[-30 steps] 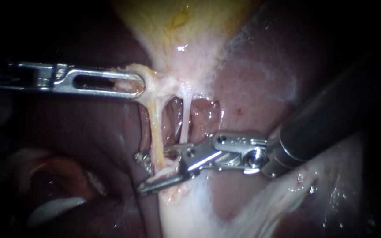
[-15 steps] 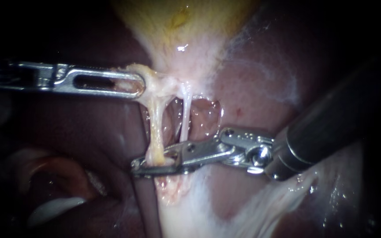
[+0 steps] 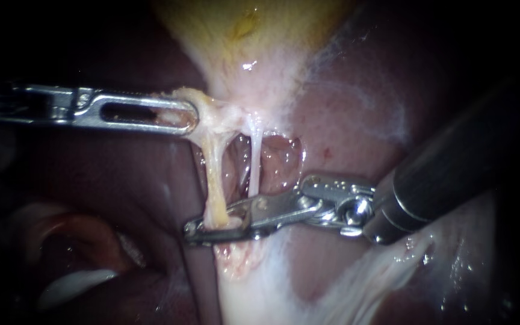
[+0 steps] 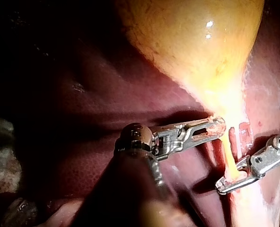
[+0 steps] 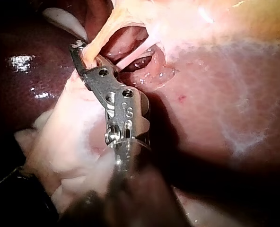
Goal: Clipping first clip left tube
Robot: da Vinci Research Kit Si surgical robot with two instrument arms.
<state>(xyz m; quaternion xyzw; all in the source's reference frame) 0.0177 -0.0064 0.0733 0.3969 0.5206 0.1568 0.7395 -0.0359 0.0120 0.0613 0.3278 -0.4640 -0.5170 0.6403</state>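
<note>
The yellow gallbladder point(image 3: 242, 36) narrows into two pale strands. My left instrument point(image 3: 173, 114) comes in level from the left, its slotted jaws shut on the tissue at the gallbladder's neck and holding it taut. The yellowish left tube point(image 3: 213, 174) runs down from there, with the thinner white right tube point(image 3: 253, 162) beside it. My right instrument point(image 3: 215, 225) reaches across from the right, its jaws shut on the left tube's lower end. The left wrist view shows the same grip point(image 4: 212, 128) and the right instrument's jaws point(image 4: 232, 178). In the right wrist view the jaws point(image 5: 83, 56) pinch the left tube point(image 5: 102, 38).
Dark red liver point(image 3: 356, 120) surrounds the tubes. Whitish tissue point(image 3: 260, 289) spreads below the right instrument's jaws. A moist hollow point(image 3: 281, 159) opens behind the right tube. The dark shaft point(image 3: 452, 162) of the right instrument crosses the right side.
One second ago the right instrument's jaws stood open around the left tube's lower end. They closed on it half a second ago and stay shut. The left instrument has held still.
</note>
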